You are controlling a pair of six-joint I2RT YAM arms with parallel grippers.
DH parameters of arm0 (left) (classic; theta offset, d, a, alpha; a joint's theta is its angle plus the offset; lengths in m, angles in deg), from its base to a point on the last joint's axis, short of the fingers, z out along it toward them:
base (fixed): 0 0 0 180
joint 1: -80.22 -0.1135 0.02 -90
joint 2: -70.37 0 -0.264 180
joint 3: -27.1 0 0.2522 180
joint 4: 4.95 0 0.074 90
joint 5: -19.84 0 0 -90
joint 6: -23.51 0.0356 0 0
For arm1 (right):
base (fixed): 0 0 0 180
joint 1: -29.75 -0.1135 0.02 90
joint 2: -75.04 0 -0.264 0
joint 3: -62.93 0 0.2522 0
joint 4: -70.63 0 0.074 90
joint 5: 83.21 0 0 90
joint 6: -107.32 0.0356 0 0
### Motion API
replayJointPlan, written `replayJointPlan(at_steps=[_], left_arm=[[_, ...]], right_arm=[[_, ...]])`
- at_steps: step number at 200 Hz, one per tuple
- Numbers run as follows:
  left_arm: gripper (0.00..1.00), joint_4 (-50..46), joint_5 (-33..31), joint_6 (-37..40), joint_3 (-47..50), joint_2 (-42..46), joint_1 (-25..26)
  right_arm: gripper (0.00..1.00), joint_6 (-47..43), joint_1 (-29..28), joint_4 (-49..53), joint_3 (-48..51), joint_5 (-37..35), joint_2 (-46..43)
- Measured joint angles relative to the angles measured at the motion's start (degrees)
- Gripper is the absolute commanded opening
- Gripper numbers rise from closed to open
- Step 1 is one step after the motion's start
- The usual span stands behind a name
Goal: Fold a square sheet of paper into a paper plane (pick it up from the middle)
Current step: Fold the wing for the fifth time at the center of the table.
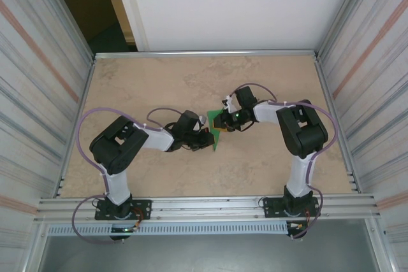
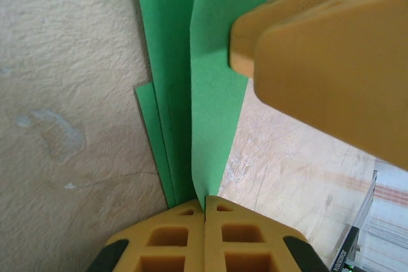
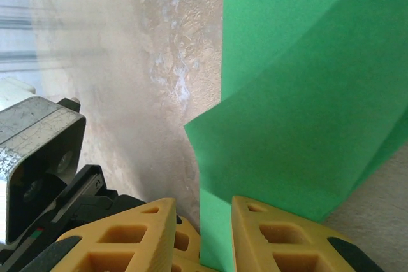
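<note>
Standing by the rig right now: both arms reach in toward the middle of the surface point(image 1: 159, 81), and the green paper point(image 1: 217, 141) is caught up between them, just off centre; it's clearly part-folded, not a flat square.

Left pincer point(image 1: 209, 138) is squeezed tight on the paper; from its own wrist cam the two yellow fingers point(image 2: 172, 240) meet with no gap, and the paper point(image 2: 210, 93) comes straight out of the seam at the left pincer point(image 2: 204, 211); it stands on edge and fans into a few layers running away from the tips. You can count at least three green edges on the left side.

Right pincer point(image 1: 224, 121) comes in from the other side, tips near the left one's; in the left wrist cam one of its fingers point(image 2: 319, 62) looms over the top right, right by the sheet. Its jaws are only partway apart; on its own cam the paper point(image 3: 306, 125) drops into the gap at the right pincer point(image 3: 203, 203) and lies against one finger; there's a sliver of bare surface showing on the other side, so it isn't clamped.
</note>
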Motion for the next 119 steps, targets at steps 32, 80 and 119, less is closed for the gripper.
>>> replayJointPlan(at_steps=[32,80,119], left_arm=[[0.06,0.1,0.1,0.0,0.0,0.0,0.0],[0.05,0.8,0.2,0.0,0.4,-0.1,0.0],[0.03,1.0,0.6,0.0,0.4,-0.2,-0.2]], right_arm=[[0.28,-0.6,-0.3,0.5,-1.1,0.1,1.9],[0.27,-1.5,-1.4,1.8,-2.3,-0.6,2.3],[0.29,-1.3,-1.6,1.4,-0.8,-1.8,0.7]])
